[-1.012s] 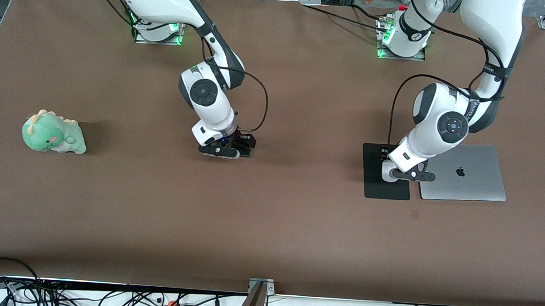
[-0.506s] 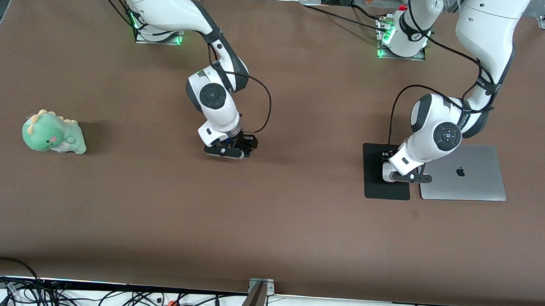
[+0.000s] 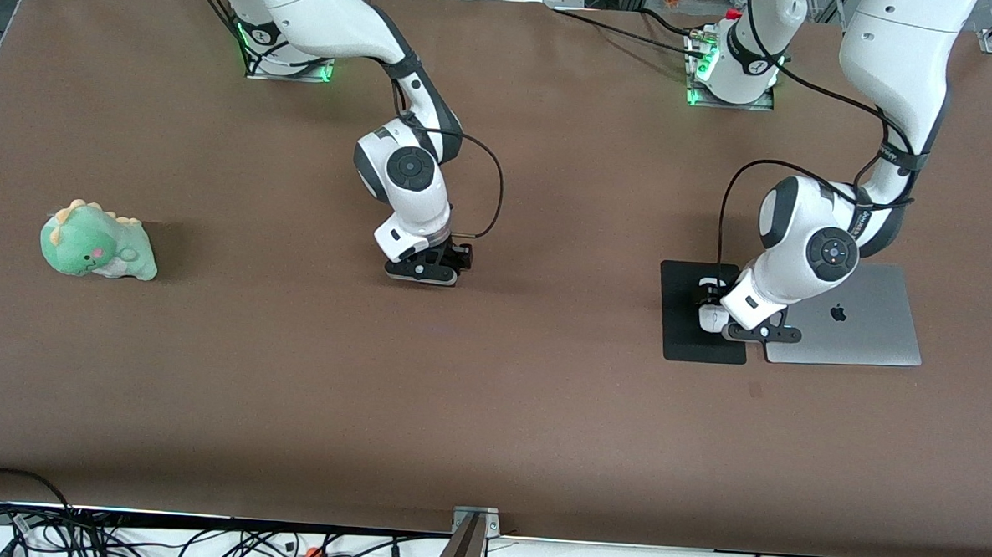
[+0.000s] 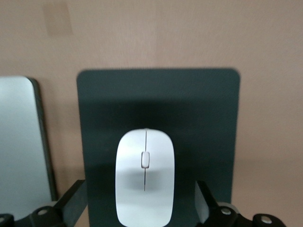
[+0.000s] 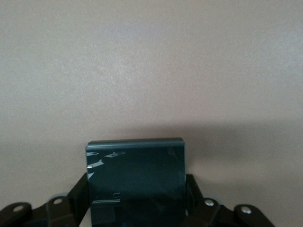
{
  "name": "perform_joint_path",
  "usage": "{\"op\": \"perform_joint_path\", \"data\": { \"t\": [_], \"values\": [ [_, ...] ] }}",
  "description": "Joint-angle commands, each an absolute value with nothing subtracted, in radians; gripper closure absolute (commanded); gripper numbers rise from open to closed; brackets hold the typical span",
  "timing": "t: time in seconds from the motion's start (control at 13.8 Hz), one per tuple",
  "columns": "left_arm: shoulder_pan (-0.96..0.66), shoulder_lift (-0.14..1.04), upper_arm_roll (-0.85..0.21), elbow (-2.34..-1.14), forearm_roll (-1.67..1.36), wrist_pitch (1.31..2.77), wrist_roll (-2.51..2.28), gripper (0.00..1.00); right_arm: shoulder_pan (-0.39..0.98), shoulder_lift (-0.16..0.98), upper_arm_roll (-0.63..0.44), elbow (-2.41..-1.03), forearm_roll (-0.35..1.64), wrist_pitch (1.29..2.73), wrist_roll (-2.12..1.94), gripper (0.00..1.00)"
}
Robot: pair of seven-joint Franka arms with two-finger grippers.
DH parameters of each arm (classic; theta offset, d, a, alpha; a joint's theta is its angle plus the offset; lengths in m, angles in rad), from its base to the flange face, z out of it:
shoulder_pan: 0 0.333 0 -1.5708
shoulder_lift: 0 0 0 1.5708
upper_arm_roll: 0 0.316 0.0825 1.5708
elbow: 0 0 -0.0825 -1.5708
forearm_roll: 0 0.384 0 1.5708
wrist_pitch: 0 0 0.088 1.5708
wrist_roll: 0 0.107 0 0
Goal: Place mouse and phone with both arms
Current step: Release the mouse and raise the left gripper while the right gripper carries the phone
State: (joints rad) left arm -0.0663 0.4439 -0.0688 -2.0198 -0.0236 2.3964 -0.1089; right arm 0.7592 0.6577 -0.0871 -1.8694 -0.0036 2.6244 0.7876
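The white mouse (image 4: 145, 177) lies flat on the black mat (image 4: 199, 118); it also shows in the front view (image 3: 711, 319). My left gripper (image 4: 142, 204) is open just above it, one finger on each side with a gap, not touching; in the front view it (image 3: 710, 303) is low over the mat (image 3: 684, 341). My right gripper (image 5: 137, 191) is shut on the black phone (image 5: 135, 165), gripping its two long sides, low over bare table near the middle (image 3: 423, 273). The hand hides the phone in the front view.
A closed silver laptop (image 3: 866, 328) lies beside the mat toward the left arm's end; its edge shows in the left wrist view (image 4: 21, 142). A green plush dinosaur (image 3: 95, 246) sits toward the right arm's end. Cables run along the front edge.
The left gripper has opened wider and come down a little over the mouse. The right gripper has come down and closed on the phone.
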Motion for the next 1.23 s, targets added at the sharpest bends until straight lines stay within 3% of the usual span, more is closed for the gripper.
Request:
{"op": "perform_joint_path", "data": {
  "t": [0.0,0.14,0.29,0.58,0.8,1.01,1.16],
  "values": [
    [-0.045,0.379,-0.081,-1.962,-0.041,2.283,-0.087,0.0,0.755,0.673,-0.103,-1.853,-0.023,2.622,0.781,0.43],
    [-0.043,0.316,-0.077,-1.938,-0.041,2.223,-0.087,0.0,0.729,0.667,-0.104,-1.809,-0.025,2.522,0.737,0.5],
    [-0.034,0.226,-0.072,-1.925,-0.041,2.139,-0.087,0.0,0.692,0.648,-0.106,-1.778,-0.023,2.416,0.629,0.51],
    [-0.018,0.031,-0.071,-1.922,-0.032,1.962,-0.086,0.0,0.574,0.577,-0.112,-1.793,-0.015,2.353,0.412,0.56],
    [-0.015,-0.055,-0.071,-1.886,-0.029,1.838,-0.097,0.0,0.467,0.517,-0.112,-1.857,-0.009,2.353,0.264,0.58],
    [-0.006,-0.045,-0.069,-1.719,-0.025,1.721,-0.1,0.0,0.333,0.415,-0.112,-1.988,-0.008,2.39,0.117,0.59],
    [0.027,-0.044,-0.071,-1.669,-0.025,1.71,-0.091,0.0,0.241,0.347,-0.112,-2.095,-0.006,2.457,0.04,0.59]
  ]
}}
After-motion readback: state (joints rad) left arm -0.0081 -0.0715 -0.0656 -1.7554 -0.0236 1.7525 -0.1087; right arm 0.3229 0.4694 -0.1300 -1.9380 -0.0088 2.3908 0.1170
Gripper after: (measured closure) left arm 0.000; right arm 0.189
